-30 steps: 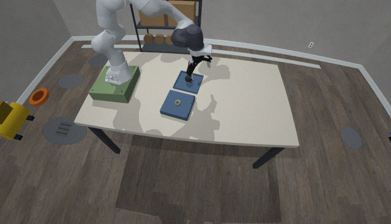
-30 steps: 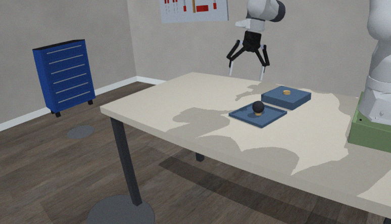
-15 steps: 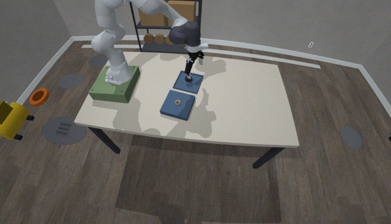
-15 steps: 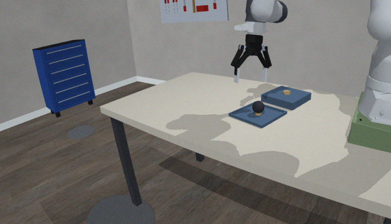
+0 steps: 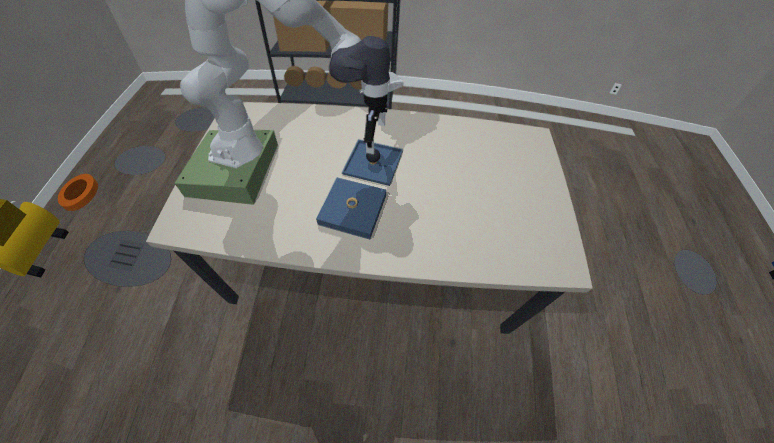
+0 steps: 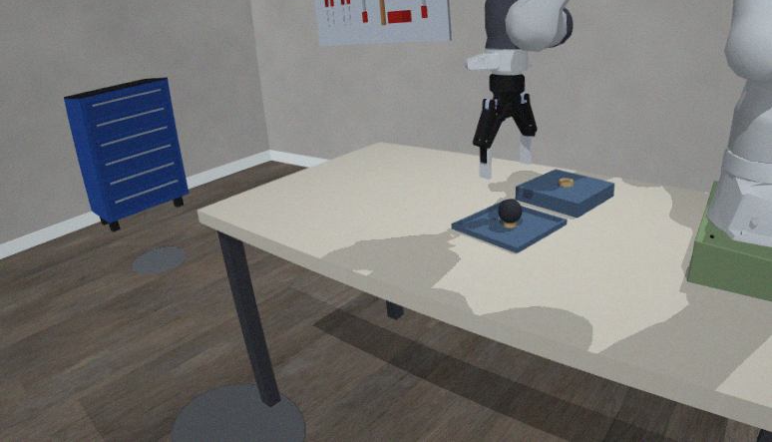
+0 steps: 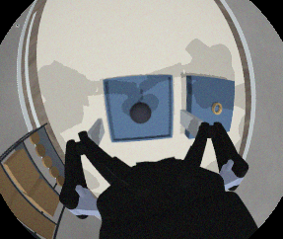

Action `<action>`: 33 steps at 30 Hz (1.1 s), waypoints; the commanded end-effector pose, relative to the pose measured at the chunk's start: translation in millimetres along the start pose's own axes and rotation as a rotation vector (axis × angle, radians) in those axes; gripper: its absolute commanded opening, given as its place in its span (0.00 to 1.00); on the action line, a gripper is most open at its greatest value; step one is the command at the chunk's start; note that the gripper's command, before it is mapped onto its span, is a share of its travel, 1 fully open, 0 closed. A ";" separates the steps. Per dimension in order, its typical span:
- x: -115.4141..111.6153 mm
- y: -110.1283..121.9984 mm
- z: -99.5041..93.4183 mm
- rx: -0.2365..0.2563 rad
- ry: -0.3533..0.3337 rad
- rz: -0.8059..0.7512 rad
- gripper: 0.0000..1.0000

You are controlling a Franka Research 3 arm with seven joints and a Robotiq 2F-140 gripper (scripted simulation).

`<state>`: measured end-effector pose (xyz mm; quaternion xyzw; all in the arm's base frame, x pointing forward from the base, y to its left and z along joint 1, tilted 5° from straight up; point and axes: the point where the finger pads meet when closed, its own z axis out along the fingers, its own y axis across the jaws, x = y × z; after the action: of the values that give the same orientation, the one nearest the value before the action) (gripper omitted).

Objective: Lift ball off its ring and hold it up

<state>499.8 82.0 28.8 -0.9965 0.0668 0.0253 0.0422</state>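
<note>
In the shallow blue tray (image 6: 535, 233), on its tan ring, sits the ball (image 6: 510, 210): dark, matte, round. Above it hangs the gripper (image 6: 505, 165), pointing straight down, fingers spread fully apart, empty, well clear of the ball.

The gripper (image 6: 505, 165) hangs above the table (image 6: 364, 204), fingers spread wide with nothing between them. Below it sits the tray (image 6: 532, 236), and in the tray the ball (image 6: 509, 210) rests on its ring, seemingly straight beneath the gripper. Just beside the tray stands the stand (image 6: 591, 195), carrying its empty ring (image 6: 565, 182) on top.
</note>
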 end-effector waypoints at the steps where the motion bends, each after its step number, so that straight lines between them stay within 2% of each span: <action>1: -11.2 -1.1 2.3 -0.025 -0.009 -0.161 1.00; 27: -11.5 -1.1 2.7 -0.026 -0.009 -0.164 1.00; 30: -10.8 -0.3 17.3 -0.027 -0.010 -0.163 1.00; 33: -11.6 1.2 54.0 -0.029 -0.011 -0.163 1.00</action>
<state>485.2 86.2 4.2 -0.9988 -0.0195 0.0323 0.0323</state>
